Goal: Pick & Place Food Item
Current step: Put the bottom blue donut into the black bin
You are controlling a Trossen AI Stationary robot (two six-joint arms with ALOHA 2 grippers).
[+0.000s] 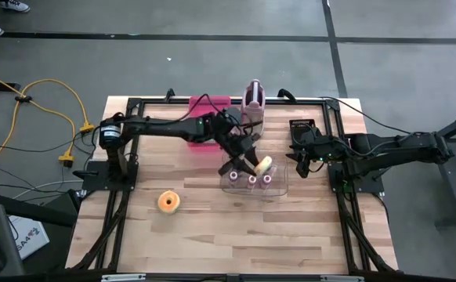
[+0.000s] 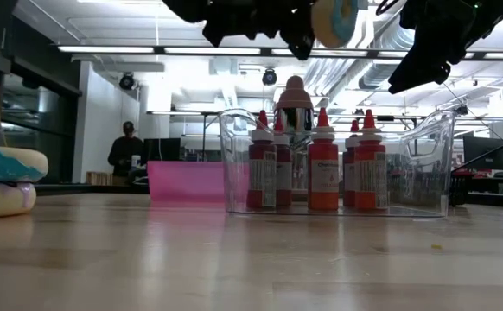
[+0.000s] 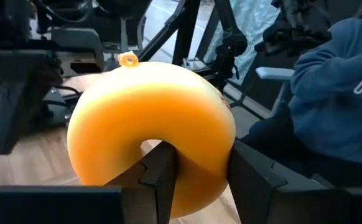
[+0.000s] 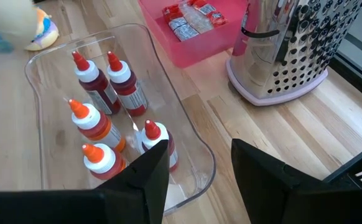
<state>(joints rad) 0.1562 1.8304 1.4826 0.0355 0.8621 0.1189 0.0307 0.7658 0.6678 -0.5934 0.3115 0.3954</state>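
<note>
My left gripper [image 1: 253, 166] holds a toy donut [image 3: 150, 124], yellow-orange on the side toward its wrist camera, in the air over a clear bin [image 1: 281, 188]. The bin holds several red sauce bottles [image 2: 321, 168]. In the low view the donut [image 2: 334, 22] hangs high above the bottles. A second donut [image 1: 169, 201] with light icing lies flat on the table toward the near left. My right gripper [image 4: 199, 177] stands open at the table's right side, just right of the bin, with nothing between its fingers. My left gripper has one finger [image 3: 162, 180] in the donut's hole and the other finger [image 3: 255, 180] outside the ring, pinching the ring's wall [image 3: 199, 168] between them. The fingers come from the table's left, slanting slightly down. The donut stands on edge, lifted clear of bin and table.
A pink tray [image 4: 196, 31] with small packets sits behind the bin, and a metal grater [image 4: 293, 50] on a pink base stands beside it at the far edge. A black object [image 1: 302, 125] lies at the far right. A seated person [image 3: 336, 93] shows beyond the table.
</note>
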